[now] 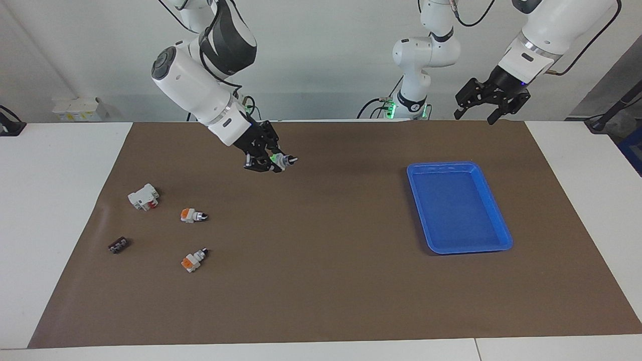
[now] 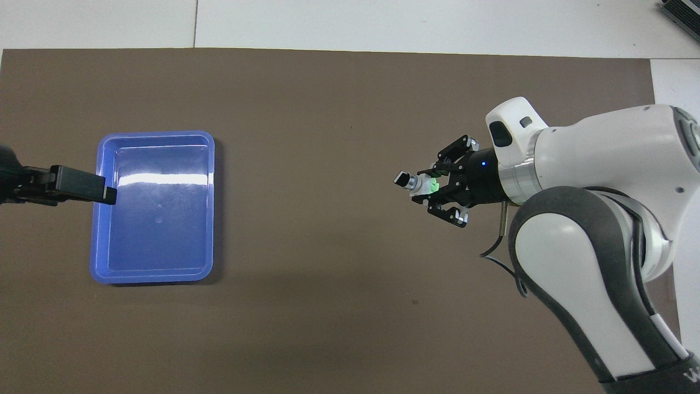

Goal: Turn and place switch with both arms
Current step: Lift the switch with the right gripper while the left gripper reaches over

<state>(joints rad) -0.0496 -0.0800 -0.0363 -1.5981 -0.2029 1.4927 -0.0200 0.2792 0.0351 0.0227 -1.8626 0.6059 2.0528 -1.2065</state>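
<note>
Facing view: right gripper (image 1: 273, 161) clamps switch (image 1: 281, 161), green block inside, knob protruding; left gripper (image 1: 489, 107) spread wide

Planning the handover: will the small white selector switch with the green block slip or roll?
The small white selector switch with the green block looks rigid and light, carried cantilevered from the right pincer. Its round knob could roll; the blocky body probably resists.

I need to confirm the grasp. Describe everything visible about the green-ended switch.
The switch is tiny: a white body with a green block at one end, a silver collar and a black knob at the other. The right claw is shut on its green end. It lies roughly level above the brown mat, knob toward the blue tray.
</note>
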